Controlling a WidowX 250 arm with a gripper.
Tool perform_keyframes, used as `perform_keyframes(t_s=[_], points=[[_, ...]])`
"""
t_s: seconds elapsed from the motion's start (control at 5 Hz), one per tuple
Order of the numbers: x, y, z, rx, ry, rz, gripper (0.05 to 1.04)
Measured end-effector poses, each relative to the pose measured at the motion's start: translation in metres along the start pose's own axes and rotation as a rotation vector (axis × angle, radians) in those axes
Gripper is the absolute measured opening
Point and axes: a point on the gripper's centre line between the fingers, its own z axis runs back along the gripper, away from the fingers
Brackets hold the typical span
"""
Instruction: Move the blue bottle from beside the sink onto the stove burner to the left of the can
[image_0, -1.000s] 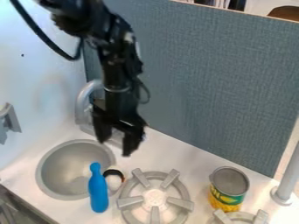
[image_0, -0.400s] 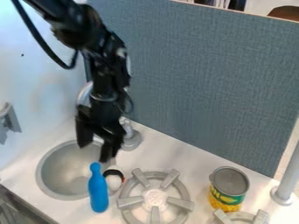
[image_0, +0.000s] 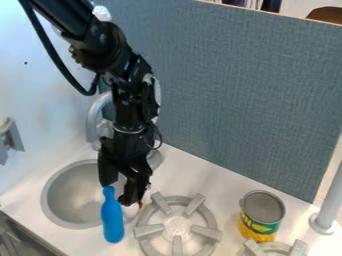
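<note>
We saw the blue-grey panel (image_0: 247, 90) at the back, the round sink (image_0: 59, 200) at left and the grey burner (image_0: 178, 226) beside it. The black gripper (image_0: 118, 194) hung over the sink's right side, its fingers parted, holding nothing we could make out. The yellow-and-green can (image_0: 260, 220) sat right of the burner, the blue pin (image_0: 112, 220) just by the fingertips, and the white object (image_0: 131, 211) beside the pin, partly hidden.

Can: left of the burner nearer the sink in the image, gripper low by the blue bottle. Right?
Wrong side: the camera view shows the can right of the burner nearer the sink. Gripper is low by the blue bottle, yes.
</note>
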Motion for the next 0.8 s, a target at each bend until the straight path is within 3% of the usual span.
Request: perform_keyframes(t_s=[0.4, 0.6, 0.8], points=[[0.005, 0.024, -0.018, 0.155, 0.112, 0.169, 0.996], [0.007, 0.032, -0.026, 0.201, 0.154, 0.206, 0.996], [0.005, 0.03, -0.03, 0.187, 0.173, 0.192, 0.961]])
